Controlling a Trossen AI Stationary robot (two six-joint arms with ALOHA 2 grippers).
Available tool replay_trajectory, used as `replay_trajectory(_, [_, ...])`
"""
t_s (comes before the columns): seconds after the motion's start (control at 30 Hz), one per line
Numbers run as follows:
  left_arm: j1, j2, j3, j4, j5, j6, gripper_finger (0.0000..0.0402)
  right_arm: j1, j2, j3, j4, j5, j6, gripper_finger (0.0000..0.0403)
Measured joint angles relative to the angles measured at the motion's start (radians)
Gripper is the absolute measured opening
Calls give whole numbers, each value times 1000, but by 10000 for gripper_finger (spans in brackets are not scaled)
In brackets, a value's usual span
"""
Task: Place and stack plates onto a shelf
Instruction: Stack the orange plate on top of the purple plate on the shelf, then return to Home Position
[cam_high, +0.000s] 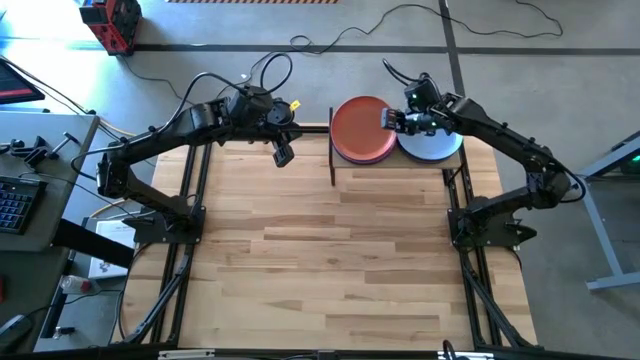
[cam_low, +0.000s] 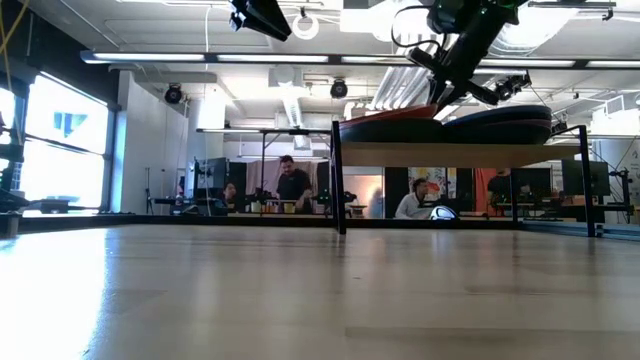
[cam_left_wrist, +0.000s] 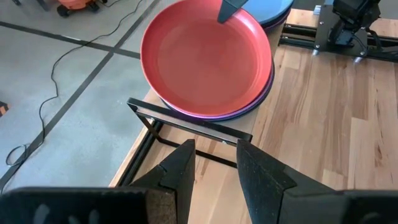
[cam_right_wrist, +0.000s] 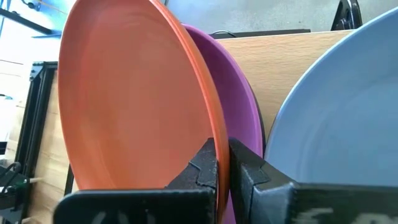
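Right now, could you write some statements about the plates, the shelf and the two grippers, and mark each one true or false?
1. The orange plate lies on top of a purple plate. True.
2. The light blue plate is on the bare tabletop, away from the shelf. False: it sits on the shelf, beside the orange plate's stack.
3. The right gripper has its jaws shut on the orange plate's rim. True.
4. The left gripper holds a dark grey plate. False: its jaws are open and hold nothing.
5. The left gripper hovers directly over the light blue plate. False: it is off to the side of the shelf, beyond the orange plate.
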Motion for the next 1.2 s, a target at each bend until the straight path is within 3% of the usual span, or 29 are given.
replay_trajectory(0.17, [0, 0, 0, -9, 0, 0, 108, 0, 0, 0, 1, -1, 0, 11])
replay_trajectory(0.4, [0, 0, 0, -9, 0, 0, 108, 0, 0, 0, 1, -2, 5, 83])
replay_trajectory(0.57, [0, 0, 0, -11, 0, 0, 108, -6, -7, 0, 10, -70, 7, 115])
replay_trajectory(1.2, [0, 0, 0, -15, 0, 0, 108, -17, -89, 0, -53, -78, 8, 118])
